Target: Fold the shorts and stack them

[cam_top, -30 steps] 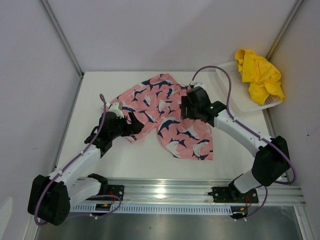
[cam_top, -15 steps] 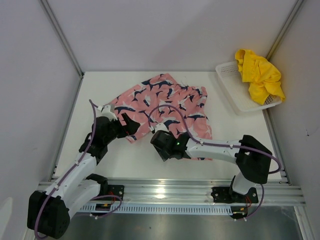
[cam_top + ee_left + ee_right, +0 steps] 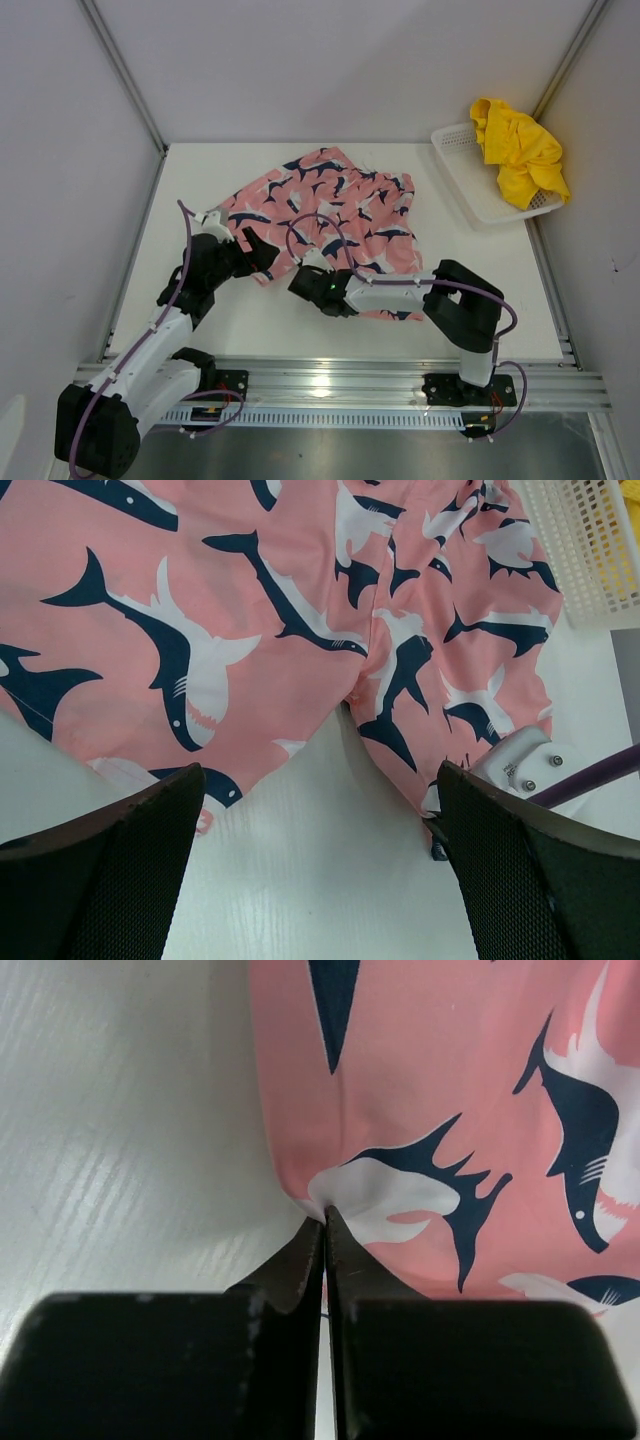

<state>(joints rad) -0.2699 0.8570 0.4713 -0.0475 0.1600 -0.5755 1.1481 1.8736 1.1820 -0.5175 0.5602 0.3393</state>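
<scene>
Pink shorts point(image 3: 335, 205) are lying spread out mid-table point(image 3: 250, 320). Right gripper point(image 3: 323, 1222) is squeezed together on the near hem, pinching a little pucker of fabric. Left gripper point(image 3: 320, 790) is spread wide, sitting low by the left leg's edge. Yellow shorts point(image 3: 520, 150) are crumpled in the white basket point(image 3: 462, 195), far right corner

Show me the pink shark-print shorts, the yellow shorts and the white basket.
pink shark-print shorts point(image 3: 330, 195): top view, middle of the fabric.
yellow shorts point(image 3: 520, 150): top view, middle of the bundle.
white basket point(image 3: 478, 200): top view, bare mesh floor.
</scene>
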